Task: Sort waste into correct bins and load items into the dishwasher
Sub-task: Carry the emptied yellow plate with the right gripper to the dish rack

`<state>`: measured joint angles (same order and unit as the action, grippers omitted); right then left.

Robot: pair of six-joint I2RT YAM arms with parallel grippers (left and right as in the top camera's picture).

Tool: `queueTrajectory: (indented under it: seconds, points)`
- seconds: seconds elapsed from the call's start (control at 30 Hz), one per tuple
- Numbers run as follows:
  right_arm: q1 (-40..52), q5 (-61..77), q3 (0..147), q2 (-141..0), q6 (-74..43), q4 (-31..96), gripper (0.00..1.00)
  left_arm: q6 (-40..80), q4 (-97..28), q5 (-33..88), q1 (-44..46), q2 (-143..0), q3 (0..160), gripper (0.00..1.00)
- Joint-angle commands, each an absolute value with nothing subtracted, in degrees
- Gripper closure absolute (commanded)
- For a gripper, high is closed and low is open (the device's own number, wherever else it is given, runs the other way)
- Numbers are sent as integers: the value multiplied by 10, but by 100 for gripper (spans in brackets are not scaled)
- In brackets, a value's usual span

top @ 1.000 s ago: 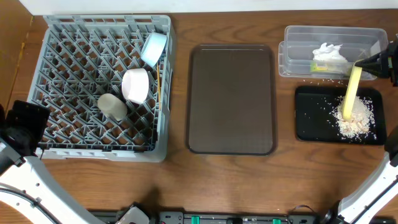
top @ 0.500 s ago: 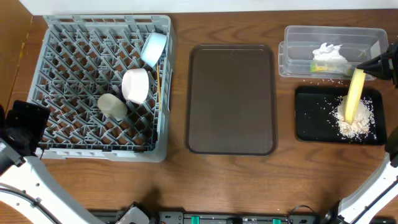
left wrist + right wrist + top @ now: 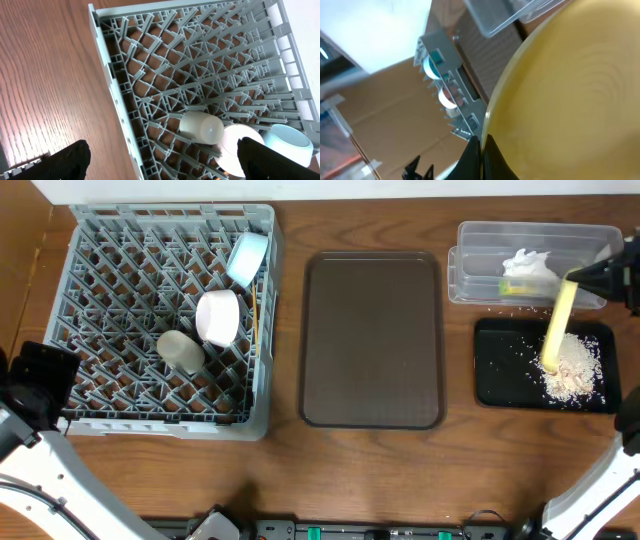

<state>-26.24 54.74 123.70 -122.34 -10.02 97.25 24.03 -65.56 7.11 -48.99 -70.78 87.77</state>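
The left fingers point(image 3: 70, 160) stand wide apart with nothing between them. They hang above the near-left corner of the rack point(image 3: 100, 280), at about 8 o'clock on the tabletop point(image 3: 370, 470).

The rack fills the left side from 8 to 11 o'clock. In its right half the cup point(image 3: 181, 351) lies on its side, nearest of the dishes. The white bowl point(image 3: 218, 317) stands on edge just beyond it at 1 o'clock, and the two look to be touching. The chopsticks point(image 3: 255, 315) lie among the pegs just to the right of the white bowl, running near to far along the rack's right wall. Farther on, the blue bowl point(image 3: 247, 258) stands tilted against that same wall.

The brown tray point(image 3: 372, 340) lies flat in the middle of the tabletop, apart from the rack and bare.

At 3 o'clock lies the black tray point(image 3: 500, 380), holding a heap of crumbs point(image 3: 572, 372) with loose grains scattered around it. The right fingers point(image 3: 600, 277) are clamped on the far rim of the plate point(image 3: 558, 330). The plate hangs on edge, tilted, its lower rim down at the heap; whether it touches the crumbs cannot be told.

Farthest, at 2 o'clock, sits the tub point(image 3: 480, 240). In it lies the napkin point(image 3: 528, 266), with the wrapper point(image 3: 514, 288) just on its near side. A few stray grains lie along the tub's near wall.
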Motion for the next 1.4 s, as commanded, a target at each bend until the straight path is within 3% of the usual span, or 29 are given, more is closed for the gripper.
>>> queueTrajectory:
  seconds: [0.0,0.27,0.67,0.87,1.13,1.37]
  points:
    - [-220,575,1241,-1178,-105,973,99,241,-656,68,-492,-708,880,5]
    - [-98,619,1241,-1162,-116,923,99,241,-656,68,-492,-708,880,5]
    - [103,620,1241,-1163,-371,619,99,241,-656,68,-492,-708,880,5]
    - [200,520,1241,-1164,-473,462,99,241,-656,68,-492,-708,880,5]
    - [335,420,1240,-1180,-519,317,99,241,-656,68,-492,-708,880,5]
    - [411,364,1240,-1223,-566,251,99,241,-656,68,-492,-708,880,5]
